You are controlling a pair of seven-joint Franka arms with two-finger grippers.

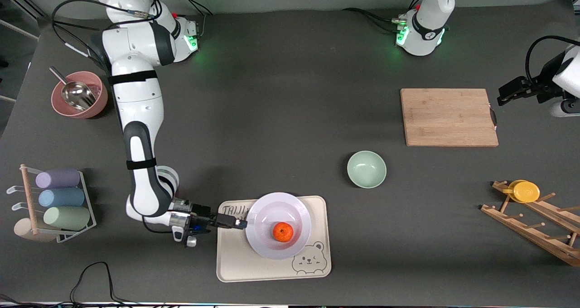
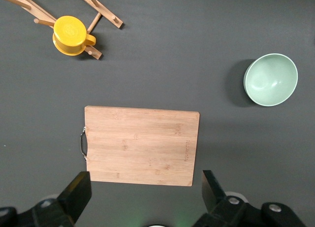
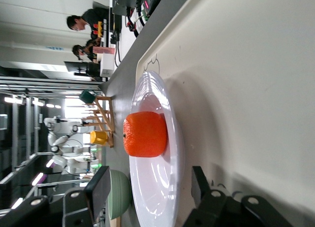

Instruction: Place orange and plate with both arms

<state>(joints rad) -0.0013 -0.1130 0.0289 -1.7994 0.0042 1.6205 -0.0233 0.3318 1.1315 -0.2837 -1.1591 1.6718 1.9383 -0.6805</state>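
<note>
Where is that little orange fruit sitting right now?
The small bright-orange fruit lies in the glossy pale lavender-white plate, which sits on the cream bear-printed tray.

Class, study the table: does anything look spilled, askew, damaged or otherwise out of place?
Nothing stands out. The orange sits upright in the plate, which lies flat on the bear-printed tray. The right claw is open at the plate's rim; the left claw waits open above the cutting board. Nothing spilled.

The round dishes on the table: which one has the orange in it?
The plate, pale lavender-white, on the bear-printed tray, holds the orange. The green bowl is empty; the pink bowl holds a metal scoop.
</note>
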